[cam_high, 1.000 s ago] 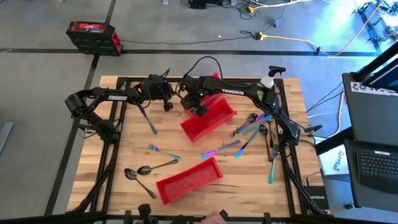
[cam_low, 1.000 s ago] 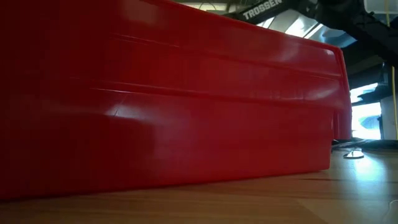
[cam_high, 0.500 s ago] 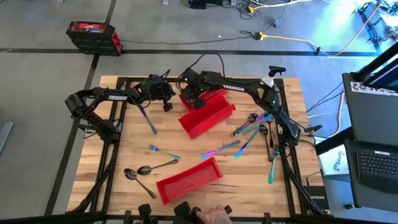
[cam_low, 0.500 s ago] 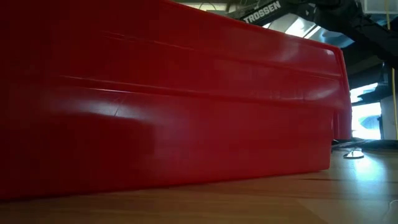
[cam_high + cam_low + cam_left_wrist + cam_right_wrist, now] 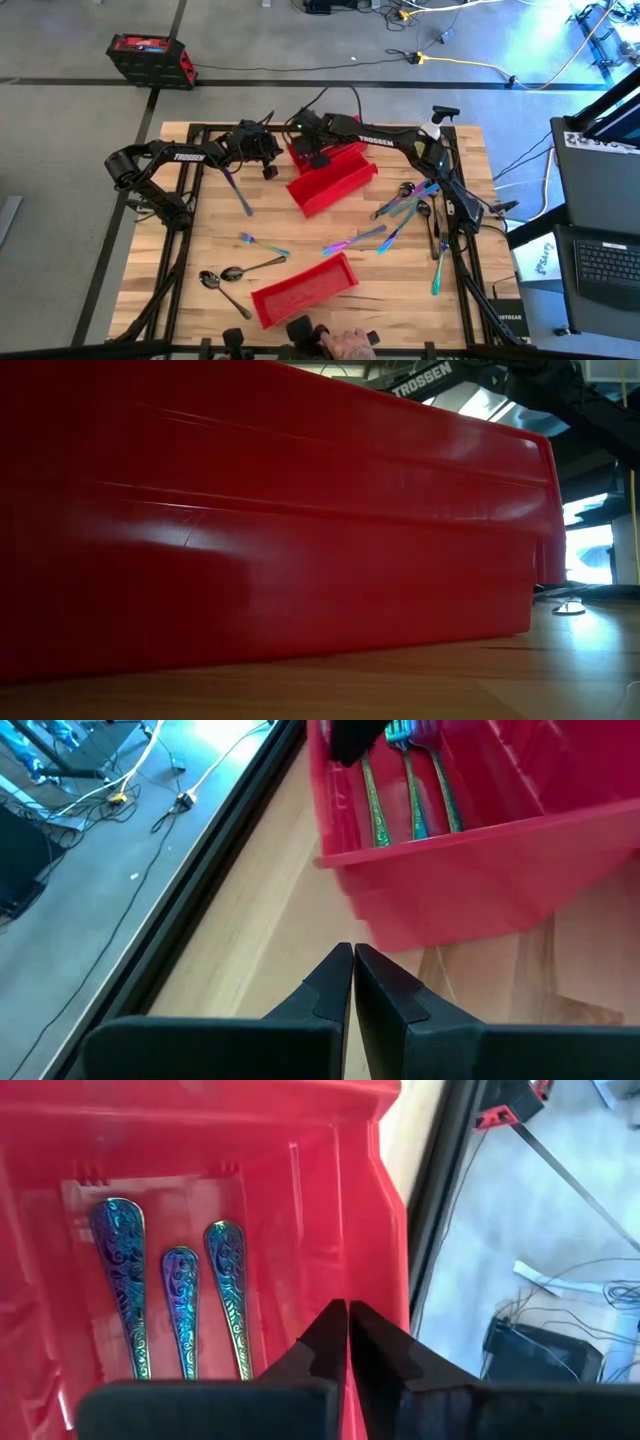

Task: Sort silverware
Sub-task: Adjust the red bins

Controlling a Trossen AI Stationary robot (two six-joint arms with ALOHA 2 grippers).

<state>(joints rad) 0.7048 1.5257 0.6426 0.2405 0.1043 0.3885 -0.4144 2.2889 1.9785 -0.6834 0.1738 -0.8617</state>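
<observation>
Three iridescent silverware pieces (image 5: pixel 180 1300) lie in the far red bin (image 5: pixel 370 1200), also seen as silverware (image 5: pixel 410 790) in the left wrist view. My right gripper (image 5: pixel 347 1320) (image 5: pixel 312 152) is shut, its tips inside this bin by its side wall. My left gripper (image 5: pixel 352 960) (image 5: pixel 268 165) is shut over bare wood just left of the far bin (image 5: pixel 480 870). Loose silverware lies flat on the table: a knife (image 5: pixel 238 192), a fork (image 5: pixel 262 243), dark spoons (image 5: pixel 240 272) and a cluster (image 5: pixel 405 200) on the right. My right gripper points its shut fingers down into the far bin beside its side wall (image 5: pixel 385 1280). Whether the tips touch the wall or the bin floor, I cannot tell.
A second red bin (image 5: pixel 335 185) lies slanted beside the far one. A third bin (image 5: pixel 303 290) sits near the near edge and fills the low view (image 5: pixel 270 520). A spray bottle (image 5: pixel 432 125) stands at the far right corner. A person's hand (image 5: pixel 345 345) shows at the near edge.
My right gripper has moved from the slanted bin toward the far edge, over the far bin. The slanted bin has slid a little toward the far edge. A person's hand has come further into view at the near edge.
</observation>
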